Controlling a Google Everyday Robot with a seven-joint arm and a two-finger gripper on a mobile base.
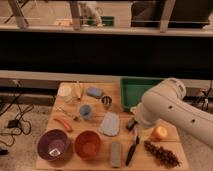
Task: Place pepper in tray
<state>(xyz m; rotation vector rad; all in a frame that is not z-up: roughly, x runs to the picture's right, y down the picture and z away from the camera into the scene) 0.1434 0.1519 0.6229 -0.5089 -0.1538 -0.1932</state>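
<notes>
Pepper [63,123] lies on the table [111,89], well to the left of the tray [135,92]. End effector [132,123] hangs just in front of the tray, jaws spread wide, holding nothing.

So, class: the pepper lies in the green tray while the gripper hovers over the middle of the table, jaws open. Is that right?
Not quite. The camera view shows the pepper lying on the table at its left side, just above the purple bowl, not in the green tray. The gripper does hover over the middle of the table, jaws open.
</notes>
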